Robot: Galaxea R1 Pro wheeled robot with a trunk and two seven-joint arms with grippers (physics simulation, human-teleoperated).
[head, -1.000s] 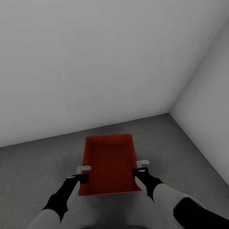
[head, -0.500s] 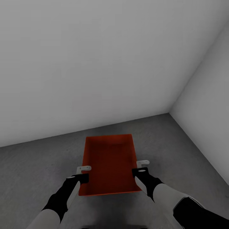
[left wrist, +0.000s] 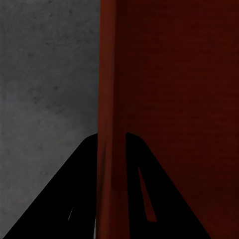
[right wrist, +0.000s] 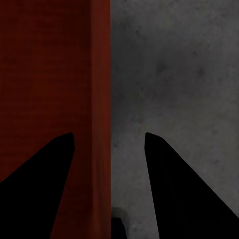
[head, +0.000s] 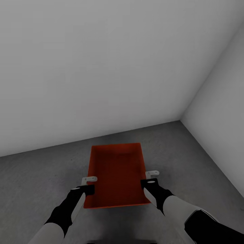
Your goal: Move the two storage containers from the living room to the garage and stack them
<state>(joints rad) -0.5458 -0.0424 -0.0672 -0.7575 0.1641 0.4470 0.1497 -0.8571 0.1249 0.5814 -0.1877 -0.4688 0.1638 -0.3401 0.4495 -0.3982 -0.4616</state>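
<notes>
While the left end effector (head: 88, 184) pinches the left long wall of the storage container (head: 117, 174), its two dark fingers (left wrist: 74, 194) sit tight against either face of that wall in the left wrist view, one outside and one inside the bin. The right end effector (head: 151, 179) straddles the opposite long wall, but its fingers (right wrist: 42, 174) stand spread with a clear gap on both sides of the wall in the right wrist view, so it is released and not gripping. Both arms reach forward from the bottom of the head view, black at the wrists and grey-white nearer the trunk. Between them, the orange-red, open-top container lies with its long axis pointing away from the robot, over the dark grey mottled floor (head: 37, 169); whether it rests on the floor or is held just above it cannot be told. Beyond it, two plain grey-white walls (head: 101, 67) meet in a corner to the right.
</notes>
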